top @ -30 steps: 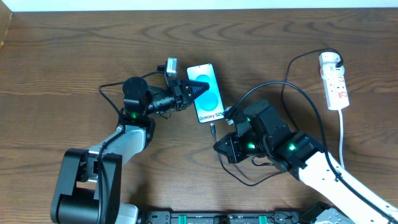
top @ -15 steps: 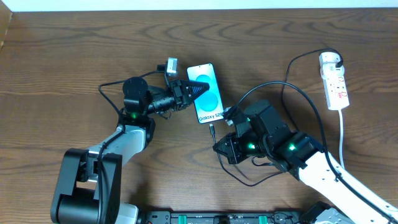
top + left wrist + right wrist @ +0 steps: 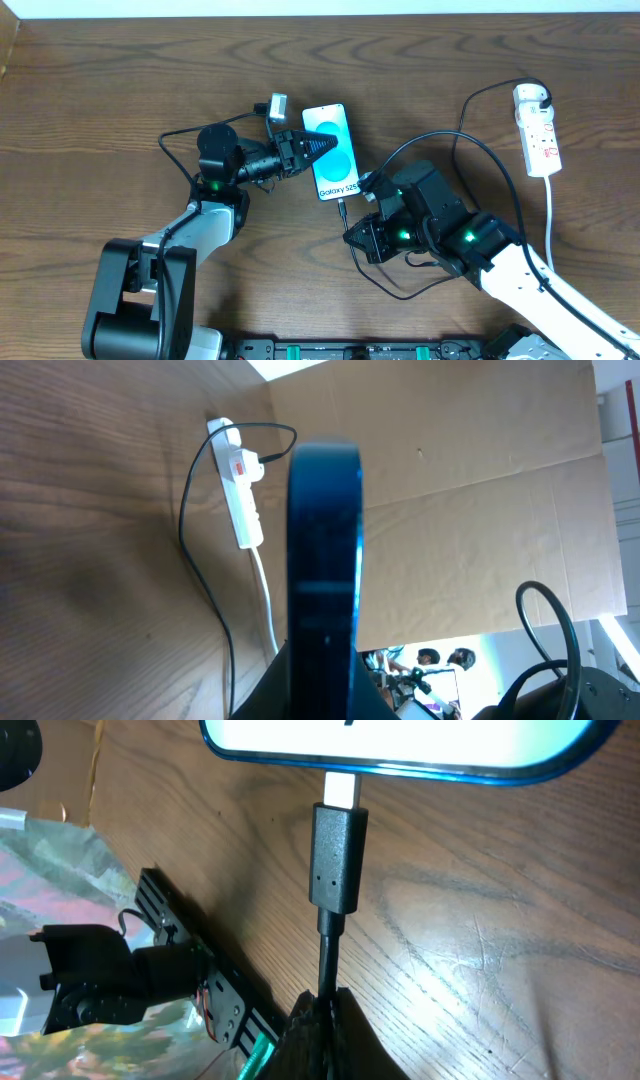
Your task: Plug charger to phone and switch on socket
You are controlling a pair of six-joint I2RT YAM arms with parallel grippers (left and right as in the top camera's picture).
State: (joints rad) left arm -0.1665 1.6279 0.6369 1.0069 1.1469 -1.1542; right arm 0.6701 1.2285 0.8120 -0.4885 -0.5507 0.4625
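Note:
The phone (image 3: pixel 334 155) is held above the table's middle with its blue screen lit. My left gripper (image 3: pixel 312 143) is shut on the phone's left edge; in the left wrist view the phone (image 3: pixel 322 560) stands edge-on between the fingers. My right gripper (image 3: pixel 350 233) is shut on the black charger cable (image 3: pixel 326 960) just behind its connector (image 3: pixel 338 870). The connector's metal tip touches the phone's lower edge (image 3: pixel 420 765). The cable (image 3: pixel 440 140) loops back to the white plug adapter (image 3: pixel 532 97) in the white socket strip (image 3: pixel 538 130) at far right.
The socket's white cord (image 3: pixel 551 215) runs down the right side toward the front. My left wrist camera shows just left of the phone's top. A cardboard wall (image 3: pixel 480 530) stands beyond the table. The socket strip also shows in the left wrist view (image 3: pixel 240 485).
The phone's top and my left gripper have barely moved. The right gripper and connector stay in place at the phone's lower edge.

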